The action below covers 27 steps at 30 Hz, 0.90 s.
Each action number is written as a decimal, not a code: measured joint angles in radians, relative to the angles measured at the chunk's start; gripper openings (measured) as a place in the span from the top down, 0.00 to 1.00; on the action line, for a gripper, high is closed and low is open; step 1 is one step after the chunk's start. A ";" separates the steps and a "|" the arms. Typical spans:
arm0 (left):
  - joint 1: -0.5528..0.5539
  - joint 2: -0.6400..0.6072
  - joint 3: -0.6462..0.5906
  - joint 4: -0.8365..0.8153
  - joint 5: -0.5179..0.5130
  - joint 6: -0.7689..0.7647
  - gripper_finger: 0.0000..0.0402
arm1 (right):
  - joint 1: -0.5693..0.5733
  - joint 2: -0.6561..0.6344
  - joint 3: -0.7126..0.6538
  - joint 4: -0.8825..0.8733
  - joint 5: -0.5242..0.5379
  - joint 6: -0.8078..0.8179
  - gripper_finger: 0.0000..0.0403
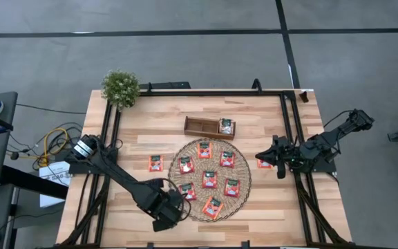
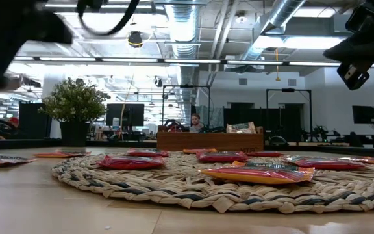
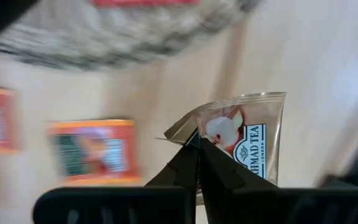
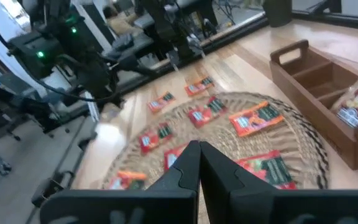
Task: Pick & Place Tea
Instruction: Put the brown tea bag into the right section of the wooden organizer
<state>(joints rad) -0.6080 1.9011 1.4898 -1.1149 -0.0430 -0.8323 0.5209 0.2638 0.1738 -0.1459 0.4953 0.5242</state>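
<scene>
The light wooden table [image 1: 268, 207] carried a round woven mat [image 1: 244, 196] at its centre. Just beyond it, toward the far edge, sat a brown wooden tray [image 1: 199, 126], and a small potted plant [image 1: 120, 88] stood at the far left corner. Two red-orange sachets [image 1: 156, 163] lay flat on the wood left of the mat, another [image 1: 264, 164] just right of it.

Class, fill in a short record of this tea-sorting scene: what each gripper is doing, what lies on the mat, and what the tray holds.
left gripper: shut on a pale sachet, near the mat's front-left edge
right gripper: shut, empty, waiting right of the mat
mat: round, woven, bearing red sachets
loose sachets: two left of the mat, one right of it
tray: wooden, pale sachets in its right slot
plant: back-left corner
</scene>
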 joint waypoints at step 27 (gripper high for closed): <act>0.478 -0.004 0.330 0.197 -0.526 0.964 1.00 | -0.260 0.492 0.226 0.387 -0.160 -0.185 0.75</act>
<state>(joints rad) -0.1300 1.8973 1.8198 -0.9175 -0.5685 0.1313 0.2612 0.7557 0.3995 0.2406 0.3349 0.3389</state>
